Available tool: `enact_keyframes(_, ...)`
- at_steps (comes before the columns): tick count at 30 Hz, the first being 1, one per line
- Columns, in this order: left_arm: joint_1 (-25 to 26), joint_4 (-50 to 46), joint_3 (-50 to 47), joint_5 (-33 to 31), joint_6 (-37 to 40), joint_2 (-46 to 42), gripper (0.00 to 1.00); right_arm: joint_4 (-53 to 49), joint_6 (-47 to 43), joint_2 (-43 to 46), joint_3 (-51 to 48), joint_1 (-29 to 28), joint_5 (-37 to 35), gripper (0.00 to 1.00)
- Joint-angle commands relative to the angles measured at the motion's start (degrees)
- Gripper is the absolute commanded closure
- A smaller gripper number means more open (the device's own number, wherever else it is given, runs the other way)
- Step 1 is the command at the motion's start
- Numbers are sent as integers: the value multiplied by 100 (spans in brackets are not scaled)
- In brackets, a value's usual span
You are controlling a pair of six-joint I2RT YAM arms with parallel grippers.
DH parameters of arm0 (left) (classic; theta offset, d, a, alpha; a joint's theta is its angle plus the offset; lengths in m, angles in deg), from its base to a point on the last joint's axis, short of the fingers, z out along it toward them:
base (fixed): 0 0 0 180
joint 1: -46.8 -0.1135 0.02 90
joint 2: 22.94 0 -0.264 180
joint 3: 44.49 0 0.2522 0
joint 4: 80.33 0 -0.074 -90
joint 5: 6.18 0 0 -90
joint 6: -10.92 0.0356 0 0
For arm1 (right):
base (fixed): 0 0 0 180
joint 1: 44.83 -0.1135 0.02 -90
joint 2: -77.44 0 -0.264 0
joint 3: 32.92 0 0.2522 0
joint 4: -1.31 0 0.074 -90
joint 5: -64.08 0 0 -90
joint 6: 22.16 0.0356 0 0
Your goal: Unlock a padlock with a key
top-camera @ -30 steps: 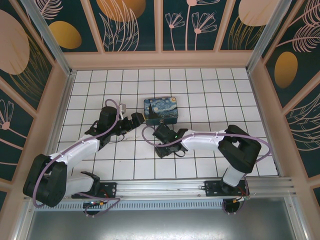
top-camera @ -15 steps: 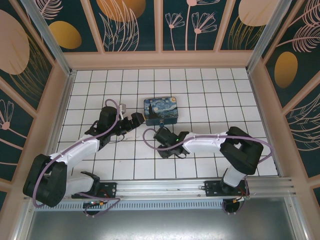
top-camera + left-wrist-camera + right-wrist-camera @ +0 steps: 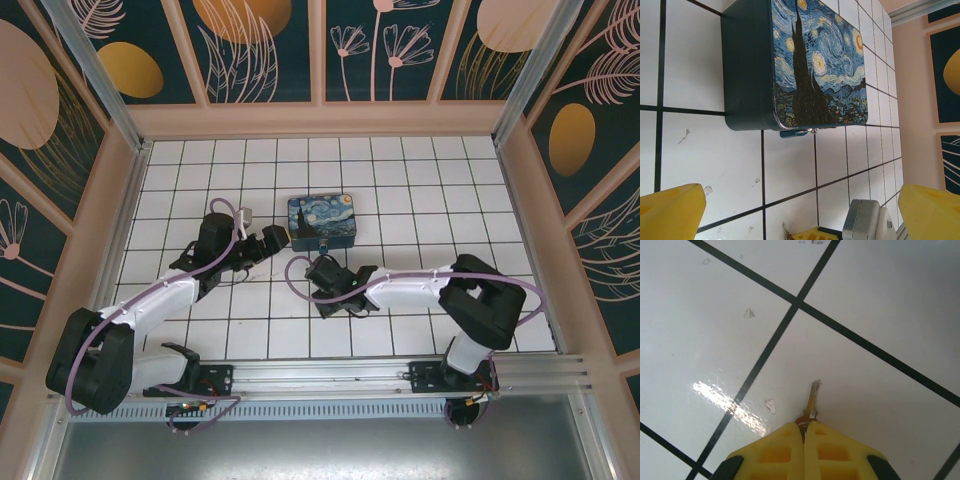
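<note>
1. The key is pinched by its head between the pressed-together jaws of the right gripper, its blade pointing out over a tile.
2. The left gripper is held empty, jaws spread wide, facing the box.
3. The padlock is seen against the box's lower edge.

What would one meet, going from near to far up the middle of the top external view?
aluminium rail → right gripper, shut on the key → painted box → far wall
</note>
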State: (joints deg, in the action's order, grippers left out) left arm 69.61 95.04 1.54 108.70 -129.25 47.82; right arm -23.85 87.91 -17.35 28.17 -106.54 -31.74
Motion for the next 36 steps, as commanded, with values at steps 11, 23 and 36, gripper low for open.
enact_keyframes(11,-24,-54,115,77,140,-78,1,285,761,1014,-708,87,468,100)
enact_keyframes(23,-22,422,44,797,-16,-57,2,670,1222,1984,-1169,433,469,100)
enact_keyframes(36,104,2197,-479,1450,-1532,135,6,800,1823,2311,-918,684,35,100)
